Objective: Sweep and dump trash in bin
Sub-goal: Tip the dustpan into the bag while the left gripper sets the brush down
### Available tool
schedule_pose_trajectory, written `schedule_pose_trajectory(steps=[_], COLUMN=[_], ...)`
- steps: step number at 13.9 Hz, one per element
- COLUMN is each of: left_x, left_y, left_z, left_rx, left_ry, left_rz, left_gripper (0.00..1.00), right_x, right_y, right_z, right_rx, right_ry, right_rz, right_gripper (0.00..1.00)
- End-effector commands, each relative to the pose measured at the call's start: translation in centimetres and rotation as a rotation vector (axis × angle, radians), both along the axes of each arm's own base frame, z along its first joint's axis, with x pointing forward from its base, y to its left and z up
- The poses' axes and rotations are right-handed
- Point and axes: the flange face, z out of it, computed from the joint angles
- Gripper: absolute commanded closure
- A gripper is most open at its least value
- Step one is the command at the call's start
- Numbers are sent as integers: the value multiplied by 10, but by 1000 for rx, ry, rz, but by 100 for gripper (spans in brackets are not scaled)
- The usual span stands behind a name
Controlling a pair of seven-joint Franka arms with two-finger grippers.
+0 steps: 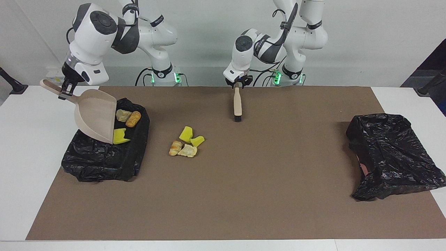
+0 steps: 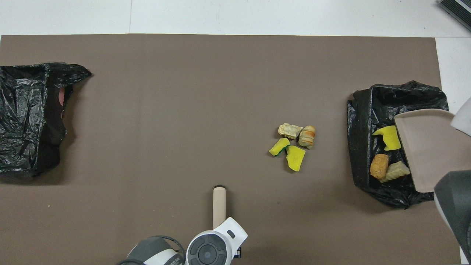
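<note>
Worktop check: your right tool (image 1: 66, 91), clamped on the tilted dustpan (image 1: 97, 116) over the bin (image 1: 104, 160), has tipped the yellow sponge piece (image 1: 119, 136) into it; left tool (image 1: 238, 83) grip on the brush (image 1: 237, 104) indeterminate.

A white desk (image 1: 14, 174) carries a broad brown mat (image 1: 244, 216) that covers nearly its whole top, leaving bare white strips at both ends and along the edge farthest from the robots. Toward the left arm's end of the desk a crumpled black plastic bag (image 1: 393, 153) lies slumped on the mat, one corner hanging over onto the white. A small pinkish patch (image 1: 363, 169) shows at its opening; what it is I cannot tell. A plain pale wall (image 1: 366, 35) stands at the robots' end. A dark post (image 1: 12, 85) leans in at one end of the desk, another dark post (image 1: 430, 85) at the other end.
</note>
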Motion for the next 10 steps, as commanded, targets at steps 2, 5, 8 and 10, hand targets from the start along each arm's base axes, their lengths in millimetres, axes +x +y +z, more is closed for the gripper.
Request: schedule_pose_trajectory(steps=[2, 5, 8, 10], left_x=[55, 114, 187, 221], left_y=[18, 53, 118, 161], left_z=[33, 68, 125, 165], left_rx=[-72, -32, -20, -29], left_ry=[-60, -164, -267, -300], left_rz=[-36, -58, -128, -153], left_gripper=[0, 0, 0, 0], right_x=[-16, -29, -35, -39], right_y=[6, 20, 47, 77], right_z=[31, 67, 76, 71], right_rx=[-30, 98, 258, 380], right_ry=[17, -59, -197, -284], right_rz=[-19, -195, -436, -616], right_gripper=[100, 100, 100, 100])
